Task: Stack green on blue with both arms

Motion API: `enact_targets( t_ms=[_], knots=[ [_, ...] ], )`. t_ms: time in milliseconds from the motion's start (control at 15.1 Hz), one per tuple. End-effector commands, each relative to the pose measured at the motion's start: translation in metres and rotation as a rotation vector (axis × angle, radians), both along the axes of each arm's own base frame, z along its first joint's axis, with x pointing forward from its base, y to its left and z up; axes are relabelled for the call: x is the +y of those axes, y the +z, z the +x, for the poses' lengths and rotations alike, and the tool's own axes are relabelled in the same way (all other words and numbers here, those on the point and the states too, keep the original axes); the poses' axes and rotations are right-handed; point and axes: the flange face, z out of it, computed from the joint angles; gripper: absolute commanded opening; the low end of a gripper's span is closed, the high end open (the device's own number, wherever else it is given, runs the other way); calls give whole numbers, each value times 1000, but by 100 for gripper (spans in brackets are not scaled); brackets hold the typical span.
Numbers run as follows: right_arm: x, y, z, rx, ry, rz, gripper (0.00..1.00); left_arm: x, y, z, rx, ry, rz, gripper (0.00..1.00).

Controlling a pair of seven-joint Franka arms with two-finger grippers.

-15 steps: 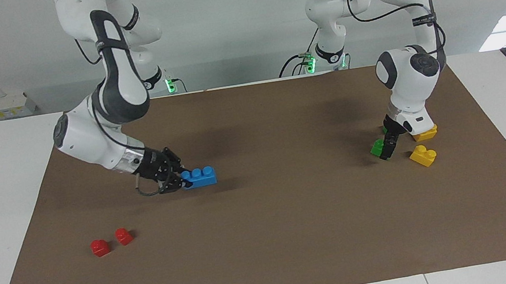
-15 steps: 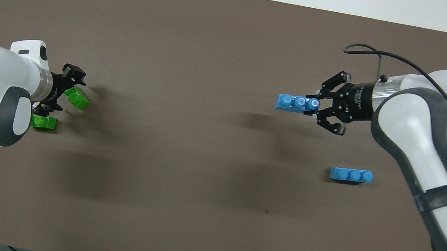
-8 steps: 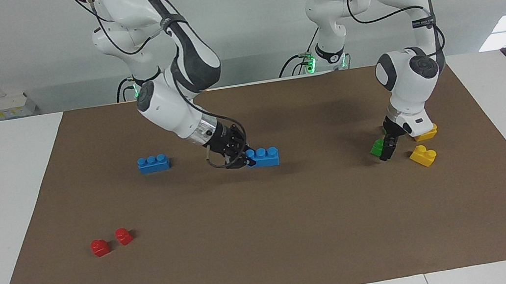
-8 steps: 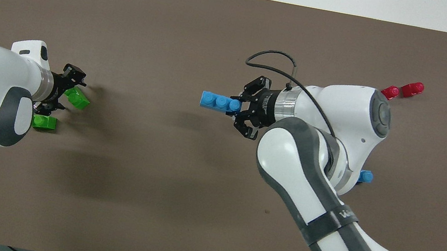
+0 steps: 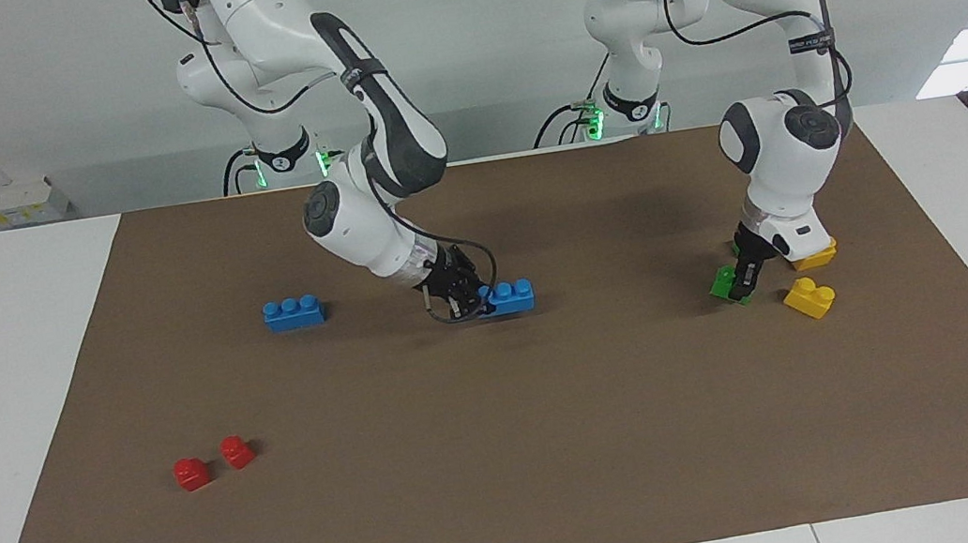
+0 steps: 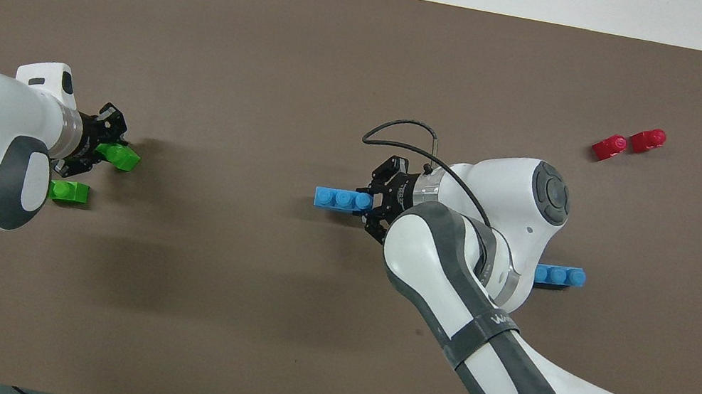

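Blue brick moved midway along brown mat.

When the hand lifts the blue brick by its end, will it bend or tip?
The blue brick looks like rigid moulded plastic, so bending seems unlikely. The right hand grips only one end, so the free end may sag. It probably is light, being small.

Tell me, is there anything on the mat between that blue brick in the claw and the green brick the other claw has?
Nothing: between the blue brick and the green brick only bare brown mat shows, clearest in the overhead view.
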Motion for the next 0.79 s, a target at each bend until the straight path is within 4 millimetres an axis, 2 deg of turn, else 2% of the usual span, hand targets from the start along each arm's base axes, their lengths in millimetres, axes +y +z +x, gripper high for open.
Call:
enact_targets(
  t_ms=[0,198,331,529,728],
  knots=[
    [-3,-12,-1,-14,1,10,0,2,-2,-1,-7,16,-9,0],
    [-3,-22,-1,4,-17,17,0,-2,3,3,-10,20,-11,0],
    [-6,-23,0,4,-49,30,0,-13,20,13,-1,35,-15,0],
    [-8,-27,-3,16,-79,44,0,-46,67,31,46,102,-23,0],
    [-12,-31,-4,18,-106,42,0,-87,101,34,56,195,-32,0]
  ],
)
